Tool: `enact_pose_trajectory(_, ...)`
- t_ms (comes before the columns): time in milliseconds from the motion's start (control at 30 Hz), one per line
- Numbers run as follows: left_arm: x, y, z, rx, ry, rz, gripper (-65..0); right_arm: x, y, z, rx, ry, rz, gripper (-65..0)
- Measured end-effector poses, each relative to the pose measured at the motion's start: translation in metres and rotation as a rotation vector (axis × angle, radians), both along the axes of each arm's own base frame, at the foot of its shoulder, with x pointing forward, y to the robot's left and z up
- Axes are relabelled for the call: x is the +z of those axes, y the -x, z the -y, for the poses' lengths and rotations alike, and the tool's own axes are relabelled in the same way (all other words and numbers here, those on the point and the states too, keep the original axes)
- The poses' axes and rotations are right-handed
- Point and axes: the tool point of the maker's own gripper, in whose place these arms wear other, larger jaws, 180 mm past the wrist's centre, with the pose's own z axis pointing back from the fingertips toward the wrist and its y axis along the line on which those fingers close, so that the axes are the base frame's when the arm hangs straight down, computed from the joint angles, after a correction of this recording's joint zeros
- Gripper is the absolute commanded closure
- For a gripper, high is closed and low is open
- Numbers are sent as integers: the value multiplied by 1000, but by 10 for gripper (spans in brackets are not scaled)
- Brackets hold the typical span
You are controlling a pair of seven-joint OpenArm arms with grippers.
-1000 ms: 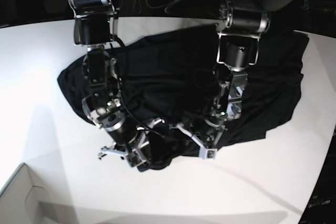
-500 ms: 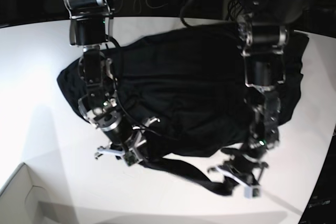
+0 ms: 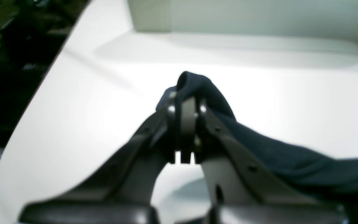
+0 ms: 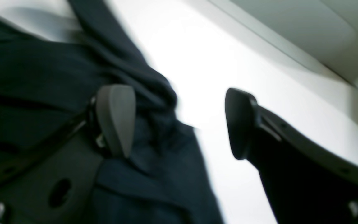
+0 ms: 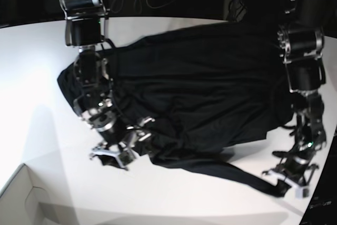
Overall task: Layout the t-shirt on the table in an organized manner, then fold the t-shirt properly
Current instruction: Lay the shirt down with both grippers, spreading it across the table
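Observation:
The black t-shirt (image 5: 200,88) lies crumpled across the white table (image 5: 37,77). One long sleeve (image 5: 231,174) stretches out to the front right. My left gripper (image 5: 287,181) is shut on the sleeve end near the table's right edge. The left wrist view shows its jaws (image 3: 185,99) closed with a fold of the cloth (image 3: 204,90) pinched between them. My right gripper (image 5: 115,154) is open at the shirt's front left edge. In the right wrist view (image 4: 179,121) one finger (image 4: 117,118) rests over the cloth (image 4: 42,77) and the other finger (image 4: 241,124) stands over bare table.
A white box corner (image 5: 21,196) sits at the front left. The table's curved right edge (image 5: 326,151) runs close to my left gripper, with dark floor beyond it. A pale upright surface (image 3: 244,15) rises behind the table in the left wrist view.
My left gripper has pulled the sleeve end away from the shirt's middle to the front right, drawing the sleeve out long. My right gripper has shifted slightly left.

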Motion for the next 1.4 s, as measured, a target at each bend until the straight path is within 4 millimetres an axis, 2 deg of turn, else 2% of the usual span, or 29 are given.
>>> enact_pose_trajectory(100,-29,26,-36,93,57,-52,0,-13,-2,25,-66,-21,-37,-460)
enact_pose_trajectory(200,-44,44,-59,151,74,-74,0,-40,2,36,-106,-42,-112,-459)
enact_pose_trajectory(300,-51,54,-66,173,78,-81,0,-56,6,36,-109,-44,-156,-457)
enact_pose_trajectory(400,-67,64,-63,168,80,-114,0,-68,7,38,-109,-40,-192,-438)
enact_pose_trajectory(467,-76,72,-64,177,93,-129,0,-75,2,40,-111,-42,-223,-383)
enact_pose_trajectory(533,-85,83,-74,213,112,-139,-2,-79,-4,38,-108,-46,-240,-304)
enact_pose_trajectory(633,-96,98,-84,246,118,-164,-5,-79,-12,36,-105,-53,-250,-144)
enact_pose_trajectory(700,-102,102,-83,244,117,-180,-5,-78,-14,35,-103,-55,-251,-45)
enact_pose_trajectory(733,-104,103,-82,241,116,-184,-6,-77,-15,34,-102,-55,-249,0)
enact_pose_trajectory(833,-106,104,-81,236,114,-189,-10,-76,-16,33,-101,-57,-248,0)
enact_pose_trajectory(900,-106,105,-82,237,113,-190,-52,-79,-15,33,-101,-59,-254,0)
enact_pose_trajectory(1067,-109,111,-84,239,108,-216,-277,-108,-12,29,-94,-71,-361,0)
enact_pose_trajectory(1133,-108,115,-81,231,97,-253,-330,-111,-16,37,-100,-84,-366,0)
enact_pose_trajectory(1300,-65,123,-97,281,83,-140,-334,-113,-21,63,-131,-66,-377,0)
enact_pose_trajectory(1333,-60,125,-96,287,83,-120,-334,-113,-21,67,-135,-62,-374,0)
enact_pose_trajectory(1400,-63,135,-87,275,85,-145,-334,-113,-21,75,-143,-52,-374,0)
